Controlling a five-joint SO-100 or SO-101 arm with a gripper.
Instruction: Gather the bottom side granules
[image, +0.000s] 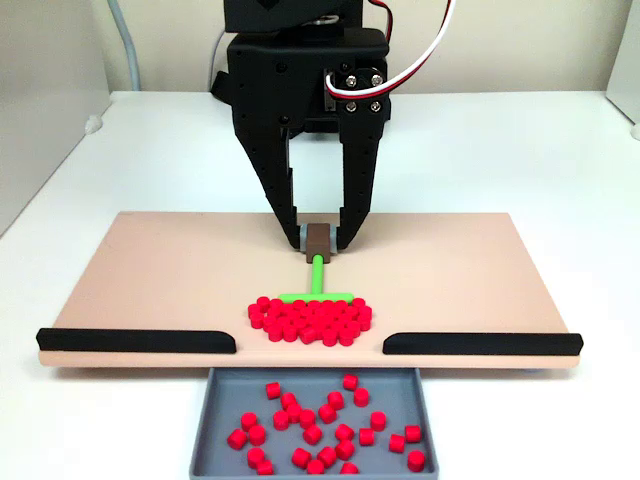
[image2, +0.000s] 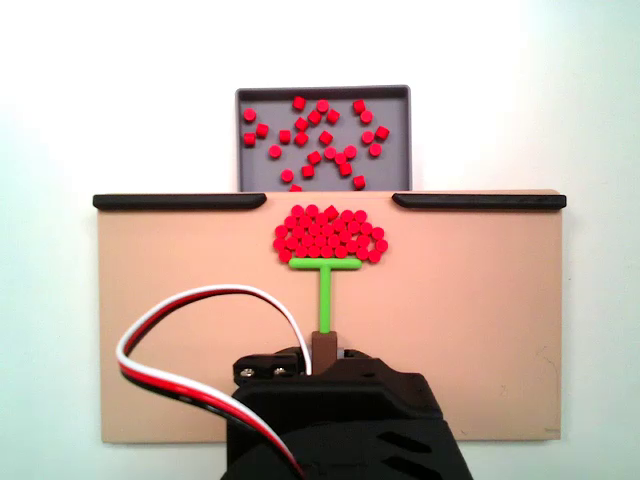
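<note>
Beige board (image: 150, 270) on white table: claw (image: 318, 238) clenched on green T-stick (image: 317, 285); push granules (image: 310, 318) straight toward gap, crossbar square, slow.

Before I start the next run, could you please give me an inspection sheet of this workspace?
Surface: tan board on a white table, with two black rails along its edge and a gap between them.
Job's things: dense cluster of red granules on the board, close to the gap, against the crossbar of the green T-shaped stick.
Clutter: loose red pellets scattered in the grey tray beyond the gap.
Grippers: gripper with jaws closed on the stick's brown handle.
Cables: red, white and black wires looping off the arm above the board.
Surroundings: pale wall; pale side panels, grey-blue cable at the back left.
</note>
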